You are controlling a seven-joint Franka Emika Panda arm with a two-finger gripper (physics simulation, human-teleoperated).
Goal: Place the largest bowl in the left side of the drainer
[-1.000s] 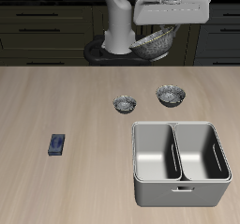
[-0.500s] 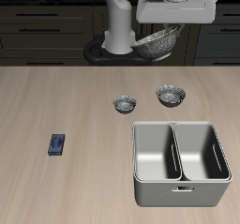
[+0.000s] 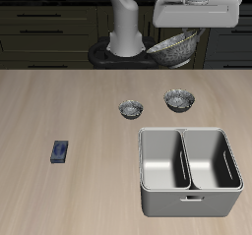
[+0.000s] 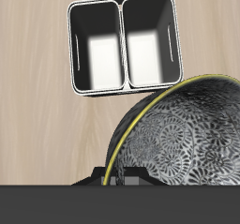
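My gripper point(image 3: 190, 32) is high above the table's back edge, shut on the rim of the largest bowl point(image 3: 175, 48), which hangs tilted beneath it. In the wrist view the largest bowl point(image 4: 180, 136) is close up, with its speckled inside and yellowish rim showing. The drainer point(image 3: 187, 202) stands near the table's front edge, well below and in front of the bowl, and both its compartments are empty. In the wrist view the drainer point(image 4: 123, 40) lies beyond the bowl. My fingertips are hidden by the bowl and the gripper body.
The smallest speckled bowl point(image 3: 130, 108) and the mid-sized speckled bowl point(image 3: 179, 100) sit on the table just behind the drainer. A small blue object point(image 3: 59, 151) lies far off to the side. The robot's base point(image 3: 120, 50) stands at the back.
The gripper has carried the bowl sideways along the table's back, to above the drainer's side of the table, and slightly higher. Nothing on the table has moved.
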